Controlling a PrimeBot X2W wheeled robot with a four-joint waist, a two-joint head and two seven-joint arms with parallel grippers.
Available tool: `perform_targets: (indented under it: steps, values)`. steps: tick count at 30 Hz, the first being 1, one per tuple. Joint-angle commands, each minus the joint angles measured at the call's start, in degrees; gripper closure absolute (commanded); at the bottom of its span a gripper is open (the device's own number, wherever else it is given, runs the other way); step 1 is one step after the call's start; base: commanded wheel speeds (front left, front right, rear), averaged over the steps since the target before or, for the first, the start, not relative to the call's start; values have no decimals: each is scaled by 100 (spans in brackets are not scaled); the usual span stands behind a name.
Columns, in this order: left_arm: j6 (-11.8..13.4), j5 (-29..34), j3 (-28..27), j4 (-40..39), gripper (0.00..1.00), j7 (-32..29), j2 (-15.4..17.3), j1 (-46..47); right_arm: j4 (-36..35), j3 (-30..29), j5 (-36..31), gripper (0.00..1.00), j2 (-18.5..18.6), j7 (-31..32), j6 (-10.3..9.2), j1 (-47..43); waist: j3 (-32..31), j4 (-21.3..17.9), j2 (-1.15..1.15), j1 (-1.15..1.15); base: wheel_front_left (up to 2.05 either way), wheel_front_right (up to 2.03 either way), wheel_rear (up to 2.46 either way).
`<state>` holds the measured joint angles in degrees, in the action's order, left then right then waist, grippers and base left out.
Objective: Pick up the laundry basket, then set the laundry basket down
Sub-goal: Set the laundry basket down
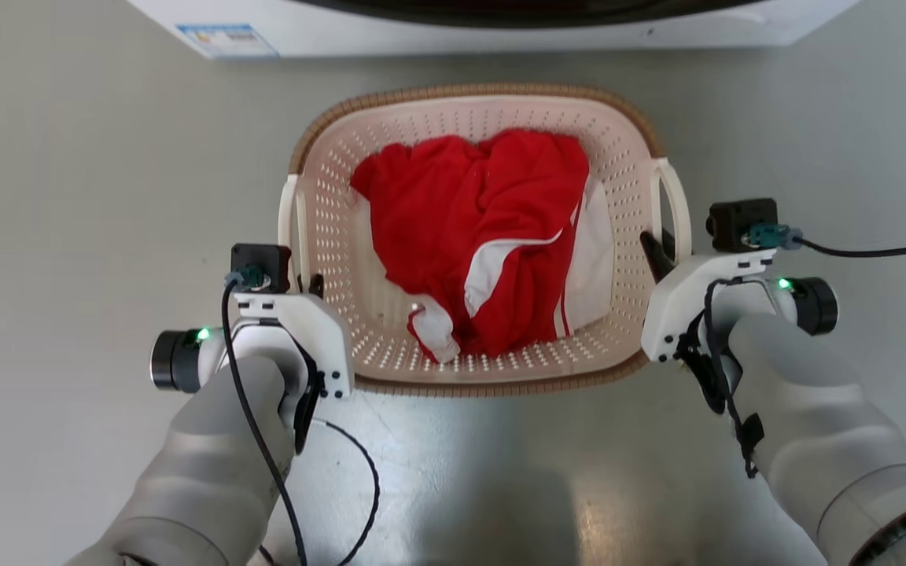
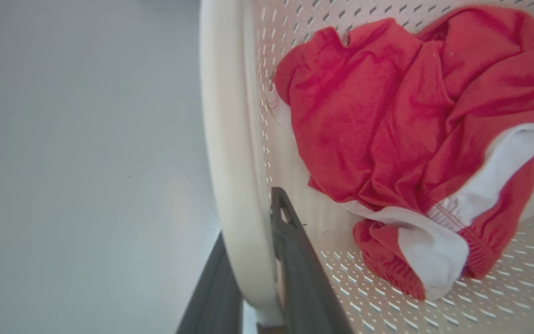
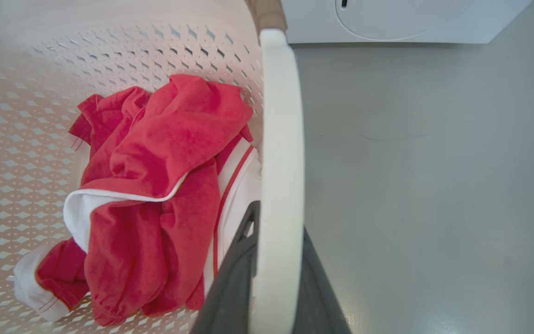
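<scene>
Laundry basket (image 1: 473, 106): 12 o'clock, held off floor (image 1: 68, 196), red garment (image 1: 484, 236) inside. Left gripper (image 1: 305, 284) jaws clamp 9 o'clock handle (image 1: 289, 212); right gripper (image 1: 661, 251) jaws clamp 3 o'clock handle (image 1: 677, 204). Step: set-down. Next: finish lowering to floor, open both grippers.

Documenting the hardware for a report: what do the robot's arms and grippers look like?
Pale grey forearms end in white wrist housings. The left gripper and right gripper each have two long dark fingers. A black boxy camera with a black cable sits on each wrist, beside a dark cylinder with a green light.
</scene>
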<state>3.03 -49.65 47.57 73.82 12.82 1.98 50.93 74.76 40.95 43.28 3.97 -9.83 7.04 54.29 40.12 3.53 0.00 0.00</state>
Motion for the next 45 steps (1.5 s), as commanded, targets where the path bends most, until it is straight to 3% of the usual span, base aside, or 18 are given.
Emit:
perform_targets:
  steps: [1, 24, 40, 44, 45]
  values:
    - [40, 72, -65, -15, 100, 95, 136, 114, -81, 4, -160, 100, -110, -133, 45, -78, 189, 53, 0, 0, 0, 0, 0]
    - [111, 249, -50, -68, 100, 216, 106, 636, -80, -1259, -1500, 100, -110, -160, 45, 273, 877, 151, 0, 0, 0, 0, 0]
    - [86, 381, -67, -90, 100, 218, 97, 732, -80, -1579, -1850, 100, -110, -90, 45, 275, 1009, 146, 0, 0, 0, 0, 0]
    - [87, 381, -76, -81, 100, 218, 95, 730, -80, -1628, -1904, 87, -110, -98, 45, 282, 1029, 148, 0, 0, 0, 0, 0]
    - [88, 376, -77, -78, 94, 218, 94, 727, -80, -1639, -1920, 81, -110, -97, 45, 282, 1030, 148, 0, 0, 0, 0, 0]
